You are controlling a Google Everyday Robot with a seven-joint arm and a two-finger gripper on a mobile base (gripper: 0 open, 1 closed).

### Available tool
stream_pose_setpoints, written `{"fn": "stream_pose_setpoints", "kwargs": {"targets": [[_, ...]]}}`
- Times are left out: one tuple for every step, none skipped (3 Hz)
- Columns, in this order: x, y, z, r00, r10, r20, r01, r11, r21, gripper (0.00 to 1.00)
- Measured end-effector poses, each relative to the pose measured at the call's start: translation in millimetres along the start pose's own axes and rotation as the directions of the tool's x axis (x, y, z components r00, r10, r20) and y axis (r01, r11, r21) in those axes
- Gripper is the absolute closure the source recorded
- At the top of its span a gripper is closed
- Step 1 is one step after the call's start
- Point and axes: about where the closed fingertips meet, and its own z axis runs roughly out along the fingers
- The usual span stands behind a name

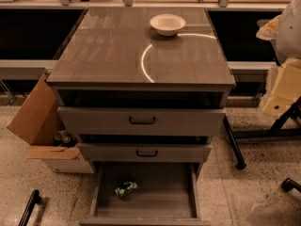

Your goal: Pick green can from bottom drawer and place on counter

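The green can [126,189] lies on its side on the flat base of the open bottom drawer [155,206], left of the middle. The drawer is pulled out toward me at the bottom of the cabinet. The counter [117,51] is the glossy grey-brown slab on top of the cabinet. Part of my white and cream arm [284,55] shows at the right edge, level with the counter and far from the can. My gripper is in view at the right edge.
A white bowl [167,24] stands on the counter at the back right. Two grey drawer fronts with black handles [142,120] [146,153] sit above the open drawer. A cardboard box [40,121] stands on the floor to the left. Black stand legs [235,145] are on the right.
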Motion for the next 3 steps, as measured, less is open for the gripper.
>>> {"fn": "stream_pose_setpoints", "kwargs": {"targets": [[0,0,0,1.000,0.000,0.000,0.000,1.0000,0.000,0.00],[-11,17,20,0.998,-0.018,0.056,0.022,0.9971,-0.073,0.00],[-34,59,55,0.988,-0.042,0.149,0.069,0.9819,-0.176,0.00]]}}
